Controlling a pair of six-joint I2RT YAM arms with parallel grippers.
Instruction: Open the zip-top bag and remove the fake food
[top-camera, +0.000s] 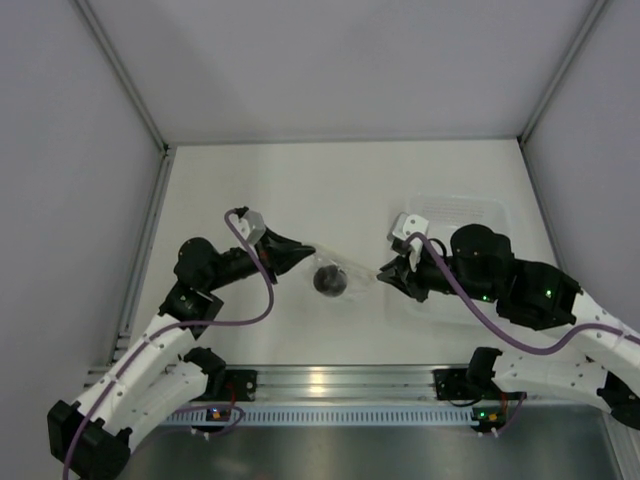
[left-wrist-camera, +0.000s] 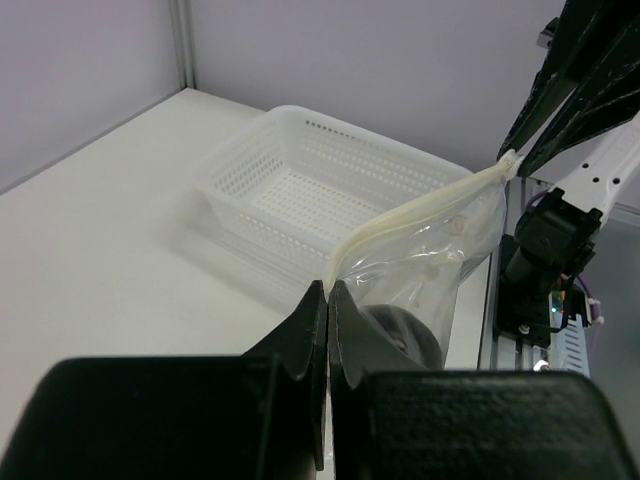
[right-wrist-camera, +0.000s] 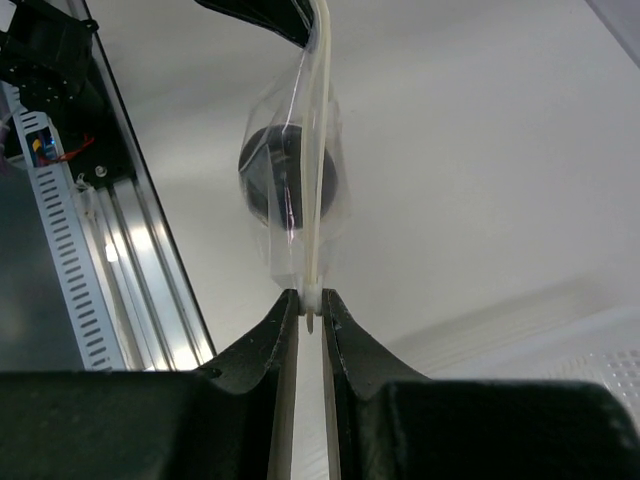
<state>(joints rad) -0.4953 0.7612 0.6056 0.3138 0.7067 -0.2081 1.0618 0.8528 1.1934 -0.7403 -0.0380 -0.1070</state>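
The clear zip-top bag (top-camera: 340, 268) hangs stretched between my two grippers above the table, its white zip strip (left-wrist-camera: 420, 210) closed along the top. The dark round fake food (top-camera: 328, 281) sits inside it, also seen in the left wrist view (left-wrist-camera: 400, 330) and the right wrist view (right-wrist-camera: 288, 175). My left gripper (top-camera: 308, 250) is shut on the bag's left end (left-wrist-camera: 330, 285). My right gripper (top-camera: 384, 272) is shut on the zip's right end (right-wrist-camera: 311, 297).
A white perforated tub (top-camera: 455, 225) stands at the right, partly under my right arm; it shows empty in the left wrist view (left-wrist-camera: 310, 180). The aluminium rail (top-camera: 330, 385) runs along the near edge. Grey walls enclose the table.
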